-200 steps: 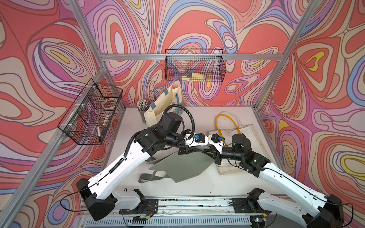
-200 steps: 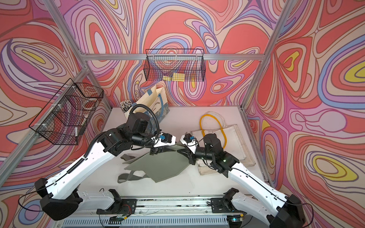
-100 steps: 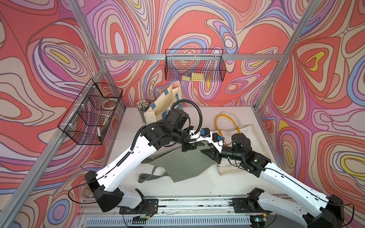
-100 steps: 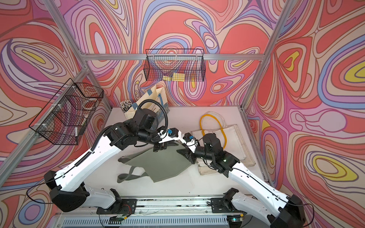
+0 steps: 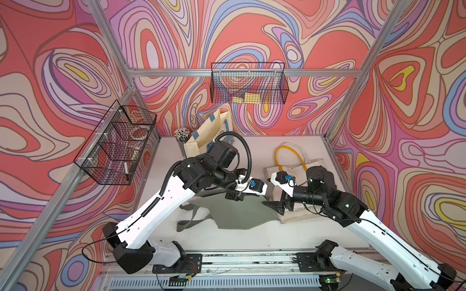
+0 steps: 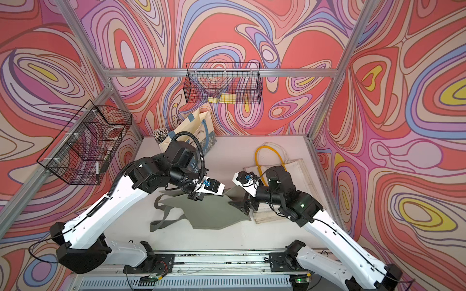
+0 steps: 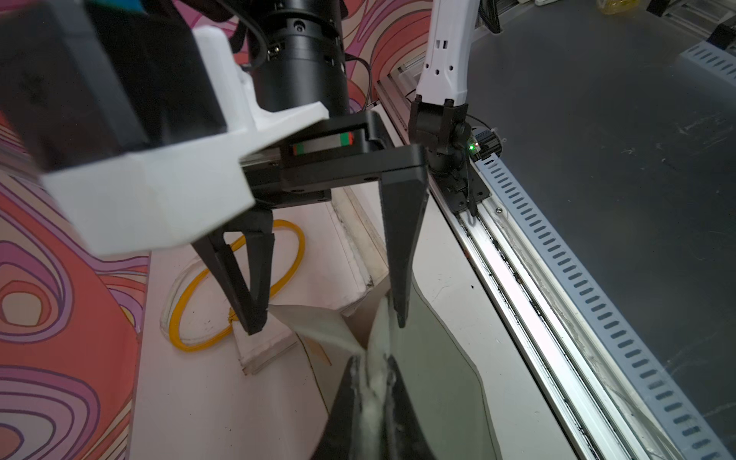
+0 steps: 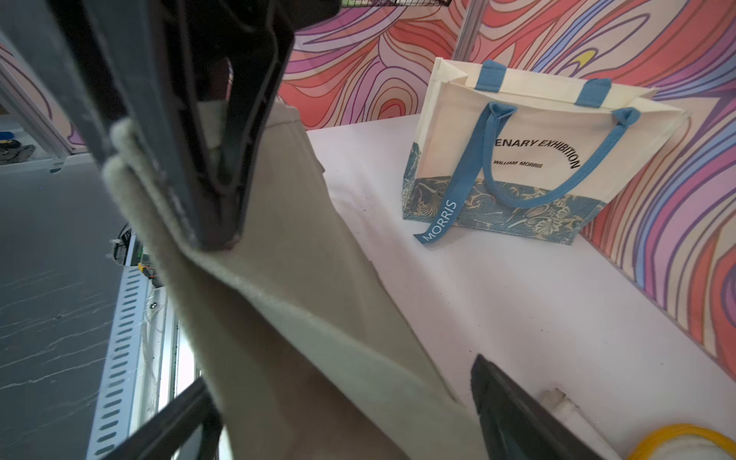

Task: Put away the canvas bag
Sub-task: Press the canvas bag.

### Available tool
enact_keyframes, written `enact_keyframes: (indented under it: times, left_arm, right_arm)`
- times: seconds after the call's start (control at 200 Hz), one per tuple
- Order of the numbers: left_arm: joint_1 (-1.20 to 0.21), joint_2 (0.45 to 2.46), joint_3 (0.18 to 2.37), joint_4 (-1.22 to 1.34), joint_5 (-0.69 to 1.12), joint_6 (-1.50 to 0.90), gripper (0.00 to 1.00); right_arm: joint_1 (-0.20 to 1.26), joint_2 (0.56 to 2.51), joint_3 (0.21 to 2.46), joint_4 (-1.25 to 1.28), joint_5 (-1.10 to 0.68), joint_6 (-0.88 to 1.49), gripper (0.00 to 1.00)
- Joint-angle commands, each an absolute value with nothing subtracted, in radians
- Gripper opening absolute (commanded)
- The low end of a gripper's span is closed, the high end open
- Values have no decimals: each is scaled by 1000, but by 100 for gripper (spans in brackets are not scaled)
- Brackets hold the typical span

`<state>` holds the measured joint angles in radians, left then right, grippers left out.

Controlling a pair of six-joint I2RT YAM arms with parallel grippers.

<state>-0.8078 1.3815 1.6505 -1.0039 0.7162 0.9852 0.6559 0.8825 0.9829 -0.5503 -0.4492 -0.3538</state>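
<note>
The grey-green canvas bag (image 5: 234,216) is held up over the middle of the table (image 5: 252,241), its straps trailing to the left and its far edge pulled up off the surface. The left gripper (image 7: 370,384) has its jaws pinched tight on that raised cloth, while the right gripper (image 7: 326,322), just to the right, has its jaws spread wide around the fabric and grips nothing. A cream tote (image 8: 537,159) with blue handles stands upright at the far left, and a flat cream bag (image 5: 297,218) lies to the right
</note>
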Motion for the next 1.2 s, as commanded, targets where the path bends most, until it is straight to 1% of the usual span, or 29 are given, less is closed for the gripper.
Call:
enact_keyframes:
  times: [0.0,0.19,0.396,0.521,0.561,0.621,0.661,0.731,0.751,0.776,1.002,1.142,1.197]
  left_arm:
    - [-815,1346,1648,-1041,775,1043,0]
    - [-815,1334,1649,-1012,775,1052,0]
    - [-815,1347,1693,-1044,825,1068,0]
    - [-814,1341,1694,-1037,813,1075,0]
    - [-815,1342,1695,-1032,809,1080,0]
    - [-815,1345,1704,-1026,803,1084,0]
    - [-814,1346,1711,-1021,795,1087,0]
    - [-808,1345,1715,-1005,788,1088,0]
    - [-802,1344,1715,-996,794,1084,0]
    - [-793,1342,1714,-985,803,1078,0]
    - [-707,1315,1669,-827,873,1000,0]
    - [-680,1300,1640,-718,909,944,0]
    - [-676,1298,1634,-694,903,935,0]
  right_arm:
    - [653,861,977,-542,-400,-384,98]
    - [653,941,1009,-576,-587,-365,98]
    - [653,913,923,-442,-548,-368,98]
    - [652,920,910,-475,-537,-389,97]
    - [652,922,899,-482,-544,-388,94]
    - [652,920,877,-484,-552,-386,85]
    - [651,914,861,-479,-551,-379,77]
    - [647,895,834,-465,-543,-361,57]
    - [646,889,827,-460,-539,-355,52]
    - [646,880,818,-455,-533,-349,50]
    - [644,863,789,-477,-489,-310,49]
    - [644,894,770,-449,-494,-298,53]
    - [644,911,768,-446,-495,-301,59]
